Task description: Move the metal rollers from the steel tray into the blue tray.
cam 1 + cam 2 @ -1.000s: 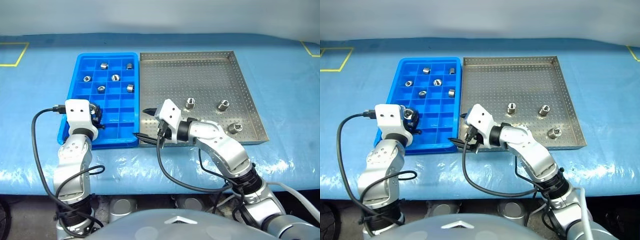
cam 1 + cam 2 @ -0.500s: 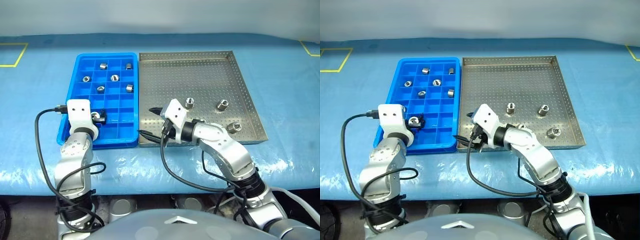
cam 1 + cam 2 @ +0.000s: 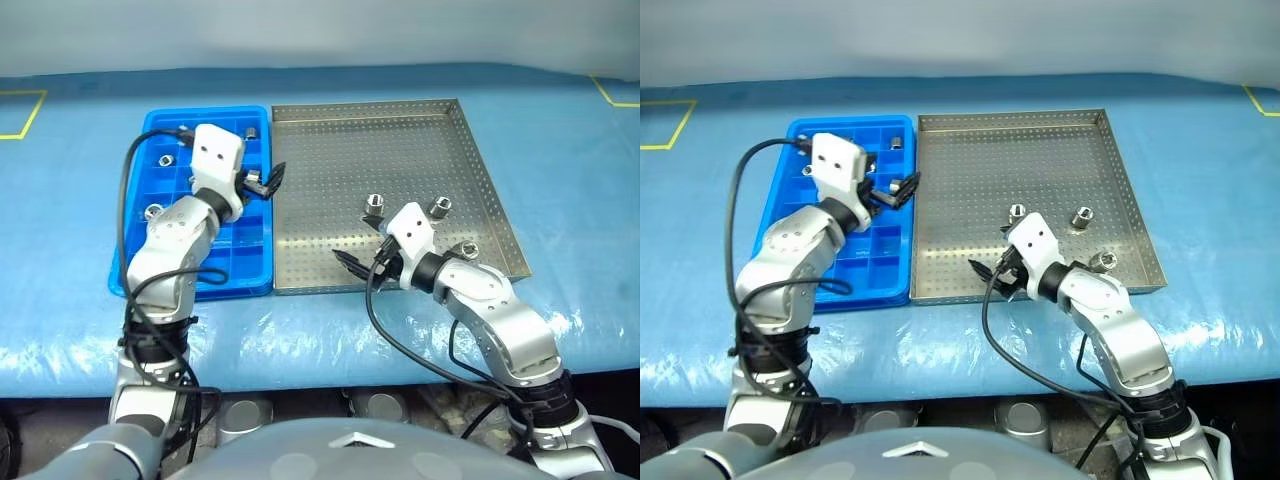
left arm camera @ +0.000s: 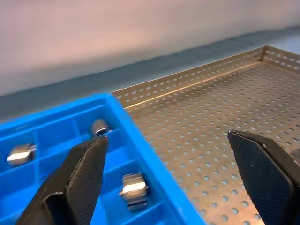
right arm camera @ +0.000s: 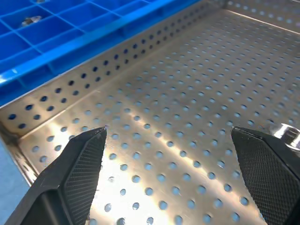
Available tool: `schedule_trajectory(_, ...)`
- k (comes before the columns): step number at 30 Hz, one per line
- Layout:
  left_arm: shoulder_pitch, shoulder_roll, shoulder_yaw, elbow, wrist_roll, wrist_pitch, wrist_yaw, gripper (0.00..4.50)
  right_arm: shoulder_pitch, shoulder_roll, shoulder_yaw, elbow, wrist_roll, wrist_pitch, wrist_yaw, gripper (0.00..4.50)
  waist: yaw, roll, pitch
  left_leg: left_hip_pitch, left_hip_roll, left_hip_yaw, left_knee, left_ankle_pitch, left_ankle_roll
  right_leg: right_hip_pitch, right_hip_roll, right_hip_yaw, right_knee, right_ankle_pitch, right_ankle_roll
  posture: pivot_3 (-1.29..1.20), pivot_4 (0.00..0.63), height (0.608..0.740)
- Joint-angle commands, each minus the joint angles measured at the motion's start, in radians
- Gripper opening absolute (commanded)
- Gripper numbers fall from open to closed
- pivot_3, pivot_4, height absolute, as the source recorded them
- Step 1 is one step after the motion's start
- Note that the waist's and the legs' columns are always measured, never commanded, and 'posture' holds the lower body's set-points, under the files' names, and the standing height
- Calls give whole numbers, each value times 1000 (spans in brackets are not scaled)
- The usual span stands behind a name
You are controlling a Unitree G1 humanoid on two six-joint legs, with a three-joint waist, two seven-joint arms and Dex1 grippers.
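Observation:
Three metal rollers (image 3: 375,203) (image 3: 440,207) (image 3: 468,248) stand on the steel tray (image 3: 330,150), in its near right part. Other rollers (image 4: 133,189) lie in compartments of the blue tray (image 3: 130,270), which sits against the steel tray's left rim. My left gripper (image 3: 265,183) hovers open and empty over the line where the two trays meet. My right gripper (image 3: 352,262) is open and empty too, low over the steel tray's front, left of the three rollers; the nearest of them (image 5: 288,133) shows beside one fingertip.
Both trays rest on a blue covered table (image 3: 560,130). Yellow tape marks (image 3: 25,110) lie at the far left and far right corners. Black cables hang from both wrists near the table's front edge.
The left gripper opened, left its roller in the blue tray's near compartments, then rose and swung right to the trays' shared edge. The right gripper slid right along the steel tray's front.

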Motion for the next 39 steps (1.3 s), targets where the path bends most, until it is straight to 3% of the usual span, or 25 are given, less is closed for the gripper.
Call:
schedule_trajectory(1, -101, -14, -72, 140, 9, -111, -69, 4475, 28, 49, -39, -36, 13, -75, -33, 4500, -13, 0, 0, 0, 0, 0, 0, 0, 0, 0, 0, 0, 0, 0, 0, -147, 150, 740)
schedule_trajectory(9, -300, -110, -157, 612, 38, -365, -194, 4475, 157, 160, -64, -83, -8, -153, -142, 4500, -66, 0, 0, -1, 0, 1, -1, 0, 1, -1, 0, 1, -1, 0, 0, -253, 150, 740)
schedule_trajectory(17, -399, -173, -192, 881, 58, -458, -331, 4475, 250, 171, -81, -127, -21, -171, -190, 4500, -136, 0, 0, -1, 0, 1, -1, -1, 1, -1, 0, 2, -2, -3, 6, -325, 150, 740)
schedule_trajectory(24, -453, -177, -234, 1028, 192, -499, -214, 4475, 253, 180, -90, -146, -12, -173, -209, 4500, -196, 0, 0, -1, 0, 1, -1, -1, 1, -1, 1, 3, -2, -3, 6, -337, 150, 740)
schedule_trajectory(34, -430, -139, -196, 1009, 211, -451, -179, 1173, 212, 173, -87, -127, -7, -162, -205, 4500, -211, 0, 0, -1, 0, 1, -2, -1, 1, -1, 1, 3, -1, -4, 7, -300, 150, 740)
schedule_trajectory(38, -380, -117, -216, 950, 217, -384, -229, 65, 185, 171, -81, -114, -7, -156, -200, 4500, -210, 1, 0, 0, 0, 1, -2, -1, 1, 0, 1, 3, -1, -3, 7, -280, 150, 740)
schedule_trajectory(39, -363, -114, -216, 929, 214, -372, -233, 25, 180, 171, -80, -111, -6, -155, -198, 4500, -209, 1, 0, 0, 0, 1, -2, -1, 1, 0, 1, 3, -1, -3, 7, -276, 150, 740)
